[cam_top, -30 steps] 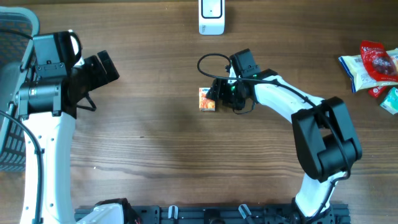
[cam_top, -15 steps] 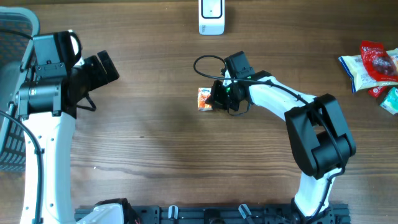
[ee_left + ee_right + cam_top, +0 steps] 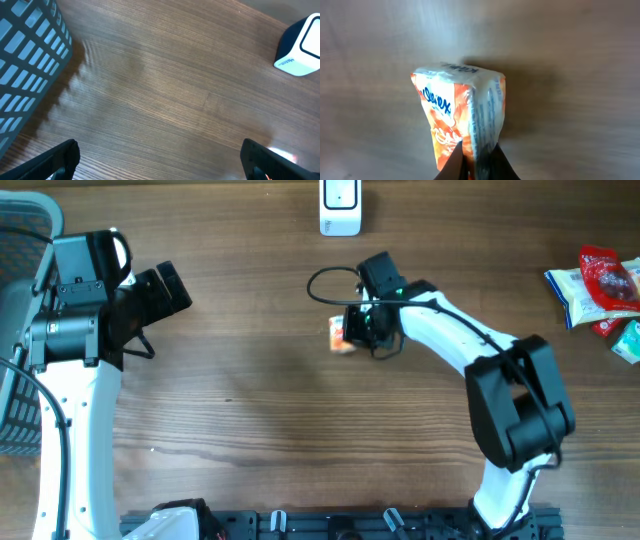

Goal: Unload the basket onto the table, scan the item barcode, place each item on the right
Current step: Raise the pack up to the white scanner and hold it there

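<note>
The item is a small orange and white Kleenex tissue pack (image 3: 341, 335) (image 3: 460, 115). My right gripper (image 3: 355, 330) (image 3: 472, 167) is shut on its near end and holds it lifted off the table, pinched thin between the two dark fingers. The white barcode scanner (image 3: 340, 207) stands at the table's far edge, well beyond the pack, and its corner shows in the left wrist view (image 3: 301, 47). At the far left my left gripper (image 3: 172, 288) (image 3: 160, 160) stands wide open over bare wood, holding nothing.
A grey mesh basket (image 3: 15, 330) (image 3: 27, 60) stands at the table's left edge beside the left arm. Several snack packets (image 3: 600, 288) lie at the far right. Bare wood lies between the two arms.
My right gripper closed on the tissue pack, then raised it and carried it slightly right and toward the far edge. The left arm has stayed still.
</note>
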Robot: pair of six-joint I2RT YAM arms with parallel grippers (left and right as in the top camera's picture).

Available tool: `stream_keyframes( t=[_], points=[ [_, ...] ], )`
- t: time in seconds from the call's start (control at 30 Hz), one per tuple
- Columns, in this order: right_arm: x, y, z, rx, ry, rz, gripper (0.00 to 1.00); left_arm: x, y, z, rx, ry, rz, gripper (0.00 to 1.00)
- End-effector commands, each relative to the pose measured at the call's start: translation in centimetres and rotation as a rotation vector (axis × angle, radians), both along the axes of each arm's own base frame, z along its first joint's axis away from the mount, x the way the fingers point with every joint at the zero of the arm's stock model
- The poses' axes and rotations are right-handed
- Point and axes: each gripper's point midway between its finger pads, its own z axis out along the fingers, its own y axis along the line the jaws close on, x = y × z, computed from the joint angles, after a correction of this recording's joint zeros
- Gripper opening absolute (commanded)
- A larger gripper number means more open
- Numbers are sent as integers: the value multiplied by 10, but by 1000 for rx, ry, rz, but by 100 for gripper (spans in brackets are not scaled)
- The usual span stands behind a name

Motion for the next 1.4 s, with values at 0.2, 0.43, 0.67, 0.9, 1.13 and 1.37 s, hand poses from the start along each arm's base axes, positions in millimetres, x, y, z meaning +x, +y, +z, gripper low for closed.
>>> stream_keyframes(
  t=[0.2,0.43,0.67,0.9,1.13,1.37],
  points=[
    [98,-67,101,-387,-538,-201,4,0,1,4,-9,-13,16,100],
    [152,-51,163,-329,-874,-223,4,0,1,4,-9,-13,16,100],
    [185,-38,200,-250,-1062,-293,4,0,1,4,-9,-12,16,100],
    [229,-18,234,-307,-1146,-221,5,0,1,4,-9,-12,16,100],
    [263,-3,195,-390,-1046,-136,5,0,1,4,-9,-12,16,100],
    [269,-1,143,-461,-966,-67,5,0,1,4,-9,-13,16,100]
  ],
)
